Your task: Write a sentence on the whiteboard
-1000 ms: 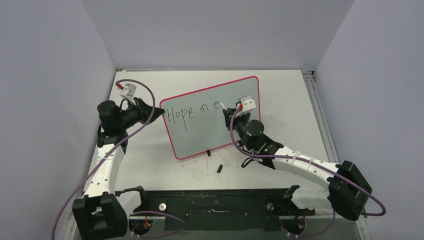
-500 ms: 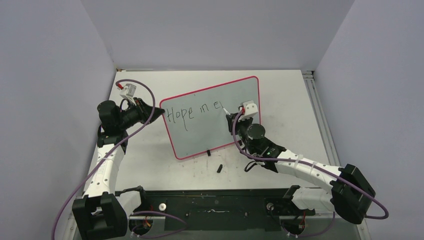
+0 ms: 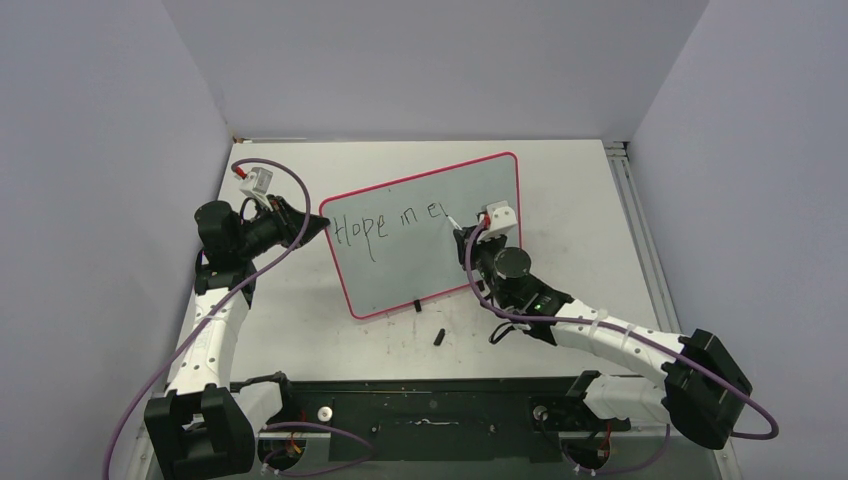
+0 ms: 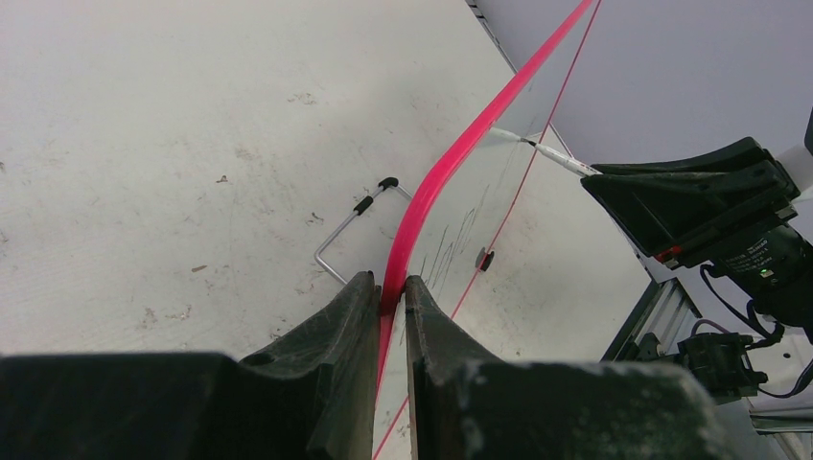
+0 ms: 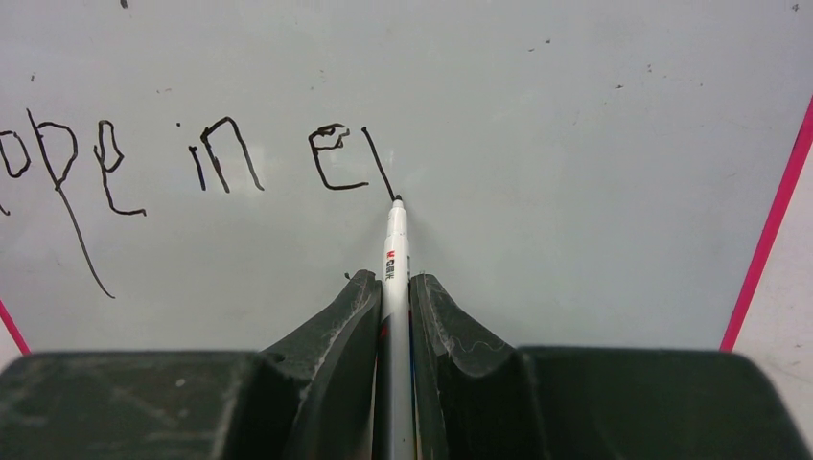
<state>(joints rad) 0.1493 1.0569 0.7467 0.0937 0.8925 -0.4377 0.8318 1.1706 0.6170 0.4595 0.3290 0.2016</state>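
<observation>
Broadly, the pale table carries the whiteboard, which stands propped and tilted back, its red-pink rim running all the way round. Everything else is placed from that board.

At the board's left edge is the left arm, reaching in from the side. From the board's lower right corner the right arm stretches up across its right half.

The left gripper has its two dark fingers pressed together on the red rim at the left edge, so it pinches the board itself. The right gripper sits in front of the board's upper middle, its fingers closed tight on the barrel of a white pen that pokes out past them towards the writing surface.

Behind the board, seen from the left wrist, a bent wire stand with black tips rests on the table just beside the rim. A small black foot shows at the board's bottom edge. Just below that edge, on the table and apart from the board, lies a short black piece, possibly a pen cap, though it is too small to be sure.

The sentence runs in thin black strokes along the board's upper part, starting near the left edge. So far it reads "Hope in e", followed by a single slanted downstroke. The pen's black tip touches the board at the bottom end of that stroke. To the right of the tip the board surface is unmarked up to the rim.
</observation>
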